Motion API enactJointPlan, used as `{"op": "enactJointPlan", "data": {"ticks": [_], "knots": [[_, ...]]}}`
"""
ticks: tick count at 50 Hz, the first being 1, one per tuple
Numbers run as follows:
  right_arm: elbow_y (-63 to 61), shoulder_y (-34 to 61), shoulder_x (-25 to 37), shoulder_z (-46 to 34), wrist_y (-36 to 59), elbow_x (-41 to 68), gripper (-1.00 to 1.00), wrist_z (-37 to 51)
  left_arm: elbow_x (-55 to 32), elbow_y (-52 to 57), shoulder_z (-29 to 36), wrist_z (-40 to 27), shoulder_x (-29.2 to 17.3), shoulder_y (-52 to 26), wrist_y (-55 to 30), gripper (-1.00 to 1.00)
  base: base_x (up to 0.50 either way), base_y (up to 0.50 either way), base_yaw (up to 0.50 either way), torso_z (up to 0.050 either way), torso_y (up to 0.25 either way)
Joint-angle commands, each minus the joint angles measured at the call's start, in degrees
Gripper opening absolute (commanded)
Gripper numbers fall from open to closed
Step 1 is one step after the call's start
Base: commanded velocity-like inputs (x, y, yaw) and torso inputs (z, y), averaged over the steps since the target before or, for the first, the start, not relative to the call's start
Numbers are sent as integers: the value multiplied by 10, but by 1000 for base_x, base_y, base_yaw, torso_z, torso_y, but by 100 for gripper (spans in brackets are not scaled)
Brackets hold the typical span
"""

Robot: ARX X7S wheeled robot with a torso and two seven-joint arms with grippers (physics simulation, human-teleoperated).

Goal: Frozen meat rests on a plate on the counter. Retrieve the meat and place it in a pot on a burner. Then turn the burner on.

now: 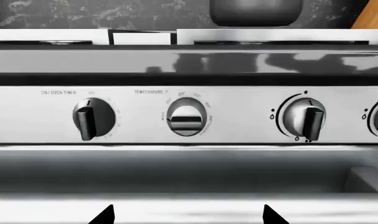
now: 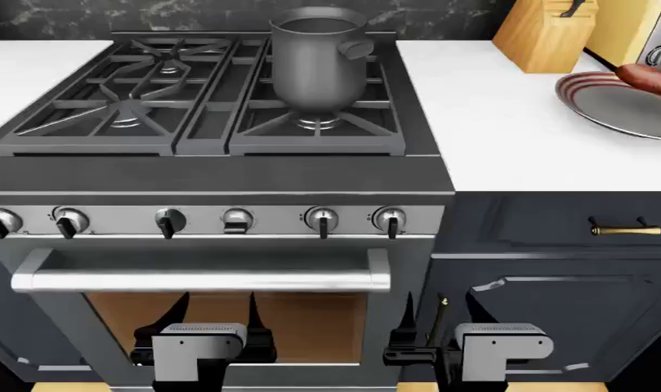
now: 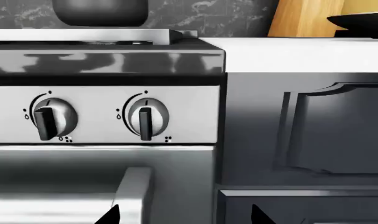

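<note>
meat on plate, both pincers low by oven

seen from head cam: grey pot (image 2: 317, 61) upright on front-right burner (image 2: 317, 122) of black stove, w/ knob row (image 2: 321, 220) along front panel below. frozen meat (image 2: 649, 77) lying on red-ringed plate (image 2: 614, 106) at far right of white surface (image 2: 493, 114), cut off by frame edge, well apart from pot. wooden knife block (image 2: 545, 33) just behind plate. left pincer (image 2: 216, 327) low in front of oven door, below handle (image 2: 199, 282), & right pincer low in front of cabinet at oven's right edge. fingers spread apart on both, holding nothing. wrist cams face knob panel; only dark finger tips visible at edge.
</note>
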Motion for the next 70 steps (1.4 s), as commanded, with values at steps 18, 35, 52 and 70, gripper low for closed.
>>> {"op": "enactJointPlan", "data": {"ticks": [18, 35, 52, 70], "knots": [[29, -6, 36, -96, -60, -20, 100, 21, -104, 26, 1, 13, -40, 37, 40, 100, 0, 0, 0, 29, 0], [-1, -20, 53, -99, -58, 38, 100, 6, -112, 19, 19, 4, -53, 35, 35, 100, 0, -335, 0, 50, 0], [-2, -24, 66, -109, -61, 54, 100, 13, -116, 17, 37, -5, -67, 31, 29, 100, 0, -500, 0, 50, 0], [-4, -12, 71, -116, -46, 63, 100, 30, -134, 53, 44, -15, -82, 36, 6, 100, 0, -500, 0, 50, 0]]}}
